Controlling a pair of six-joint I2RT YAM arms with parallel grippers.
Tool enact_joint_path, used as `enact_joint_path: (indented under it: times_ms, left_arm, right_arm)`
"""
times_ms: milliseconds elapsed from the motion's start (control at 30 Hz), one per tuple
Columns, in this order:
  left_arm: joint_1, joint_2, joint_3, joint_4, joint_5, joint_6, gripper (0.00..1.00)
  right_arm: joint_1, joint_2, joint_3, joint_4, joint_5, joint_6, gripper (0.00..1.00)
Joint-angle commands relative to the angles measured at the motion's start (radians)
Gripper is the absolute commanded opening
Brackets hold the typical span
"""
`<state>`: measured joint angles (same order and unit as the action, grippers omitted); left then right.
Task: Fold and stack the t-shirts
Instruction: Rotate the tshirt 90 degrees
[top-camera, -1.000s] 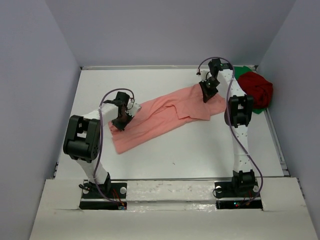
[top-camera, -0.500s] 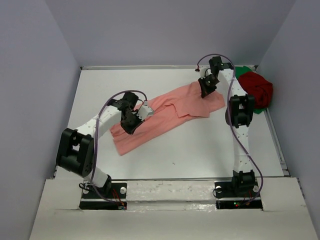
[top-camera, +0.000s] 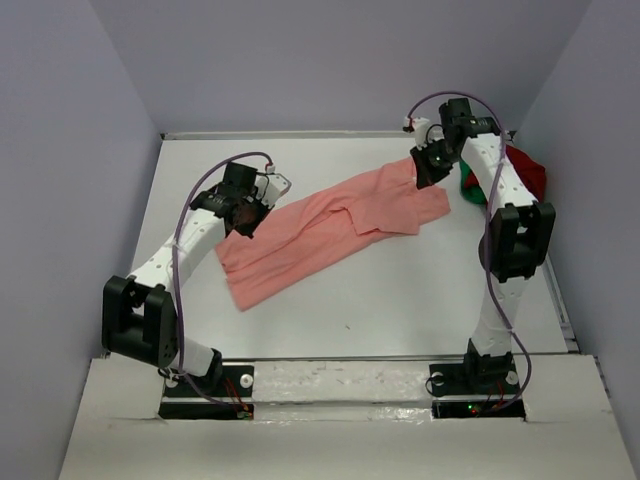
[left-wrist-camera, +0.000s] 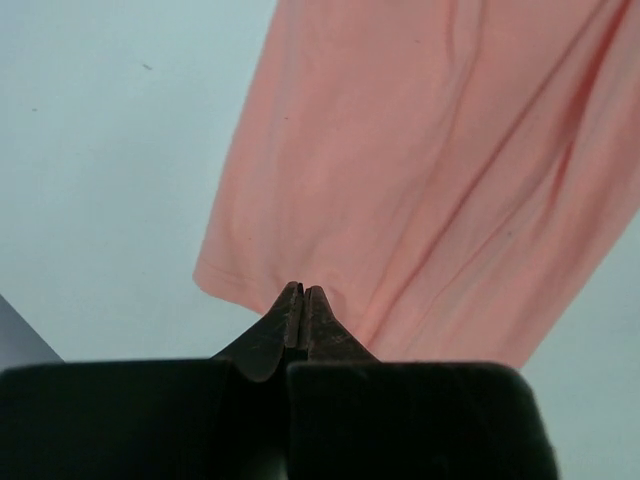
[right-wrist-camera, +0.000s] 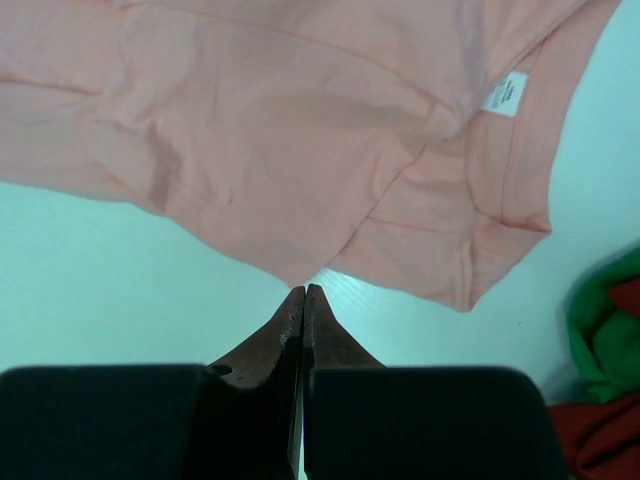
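one salmon-pink shirt (top-camera: 330, 225) lay stretched in a long diagonal band across the middle of the white table (top-camera: 400, 300), running from the near left towards the far right. it was loosely doubled over, with a fold edge showing near its middle and soft creases along its length.

the left gripper (top-camera: 243, 212) sat at the shirt's left end, towards the far side of that end. its fingers were pressed tight together with no gap, and in the left wrist view their tips hovered above the cloth's edge, holding nothing. the right gripper (top-camera: 430, 170) sat at the opposite, far right end. its fingers were likewise fully closed, and the right wrist view showed a corner of the cloth lying flat below the tips, so it had no hold of the fabric there. a small white label (right-wrist-camera: 505, 93) showed on the shirt beyond those tips.

two more shirts were bunched together at the far right edge of the table, partly hidden behind the right arm: the dark red shirt (top-camera: 530, 170) in a crumpled heap, and the green shirt (top-camera: 470, 190) touching it, peeking out beside and beneath. both lay just beside the pink shirt's right end, not on it.
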<state>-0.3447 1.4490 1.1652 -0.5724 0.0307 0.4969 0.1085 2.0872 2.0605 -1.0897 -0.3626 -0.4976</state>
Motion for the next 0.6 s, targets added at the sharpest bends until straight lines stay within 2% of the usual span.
enact_joint_path:
  times_ms: [0,100,300,567]
  left_arm:
    - [0.048,-0.058,-0.036,0.132,-0.051,0.009,0.0]
    - [0.085,-0.068,-0.07,0.192,-0.06,-0.001,0.0]
    - [0.15,-0.104,-0.127,0.296,-0.124,-0.032,0.0]
    - [0.17,-0.119,-0.15,0.307,-0.181,-0.031,0.0]
  right_arm:
    - [-0.003,0.002,-0.092,0.013,-0.013,-0.027,0.0]
    - [0.007,0.074,-0.079,-0.016,-0.036,-0.024,0.0]
    - [0.037,0.197,0.052,-0.094,-0.075,-0.022,0.0]
    - [0.086,0.335,0.194,-0.161,-0.067,-0.03,0.0]
